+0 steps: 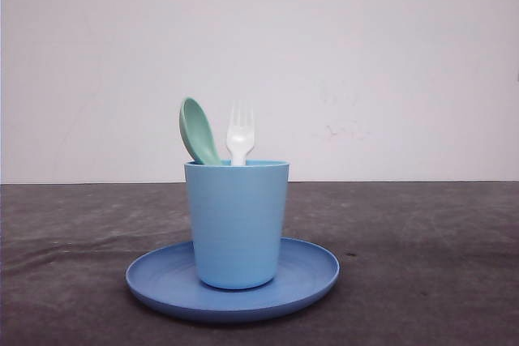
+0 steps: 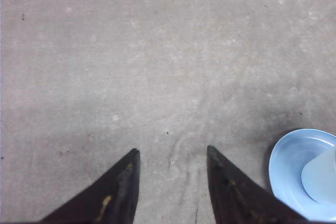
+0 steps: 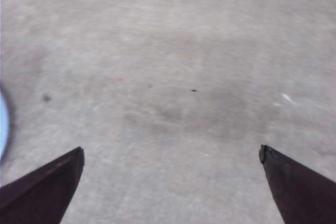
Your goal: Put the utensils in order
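Observation:
A mint-green spoon point(image 1: 199, 130) and a white fork point(image 1: 240, 134) stand upright inside a light blue cup point(image 1: 236, 223), bowl and tines sticking out above its rim. The cup stands on a round blue plate point(image 1: 308, 273) in the middle of the table. My left gripper point(image 2: 172, 151) is open over bare grey table, with nothing between its fingers; the plate point(image 2: 289, 156) and the cup point(image 2: 320, 181) lie off to one side of it. My right gripper point(image 3: 171, 150) is wide open over bare table, holding nothing.
The grey table top point(image 1: 422, 249) stretches to both sides of the plate. A plain white wall point(image 1: 365, 54) stands behind the table. A sliver of the plate's rim point(image 3: 3, 124) shows at the edge of the right wrist view.

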Robot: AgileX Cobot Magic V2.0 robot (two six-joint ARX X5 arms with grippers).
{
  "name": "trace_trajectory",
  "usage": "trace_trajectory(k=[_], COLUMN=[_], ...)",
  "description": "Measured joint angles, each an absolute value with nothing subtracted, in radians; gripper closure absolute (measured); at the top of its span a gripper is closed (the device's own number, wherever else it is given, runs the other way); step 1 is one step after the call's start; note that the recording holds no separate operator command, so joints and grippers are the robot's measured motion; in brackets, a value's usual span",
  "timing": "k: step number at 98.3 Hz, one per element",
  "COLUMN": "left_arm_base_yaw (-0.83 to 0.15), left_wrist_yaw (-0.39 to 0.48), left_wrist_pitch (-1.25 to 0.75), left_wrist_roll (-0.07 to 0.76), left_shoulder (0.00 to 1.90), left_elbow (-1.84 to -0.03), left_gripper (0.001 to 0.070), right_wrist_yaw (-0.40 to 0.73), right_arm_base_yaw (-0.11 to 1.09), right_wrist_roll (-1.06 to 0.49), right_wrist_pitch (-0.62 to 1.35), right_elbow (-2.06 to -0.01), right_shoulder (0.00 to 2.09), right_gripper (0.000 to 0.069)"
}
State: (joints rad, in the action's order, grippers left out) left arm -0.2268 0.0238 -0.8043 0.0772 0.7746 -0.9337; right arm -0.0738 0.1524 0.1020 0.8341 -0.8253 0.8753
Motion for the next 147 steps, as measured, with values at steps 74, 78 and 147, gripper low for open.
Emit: trace_trajectory(k=[74,78,147], left_arm_base_yaw=[-0.227,-0.227,-0.068], left_wrist_yaw=[0.024,0.024,-0.017], left_wrist_pitch=[-0.842,-0.843,-0.477], left_wrist_roll=[0.074,0.074,0.067], left_shoulder=[0.775,0.775,0.4], left_elbow=[-0.934,-0.934,-0.499], left_gripper=[0.0691,0.0691,0.0691], right_wrist_yaw=[-0.074,-0.074,-0.074], right_arm_base_yaw=[0.149,0.149,0.149], right_wrist_roll=[0.102,0.102,0.102], right_wrist_pitch=[0.825,0.815,0.562], right_elbow=[-0.825,-0.825,-0.825], right_shoulder=[0.875,0.875,0.876], right_gripper=[0.0683,0.0683,0.0683])
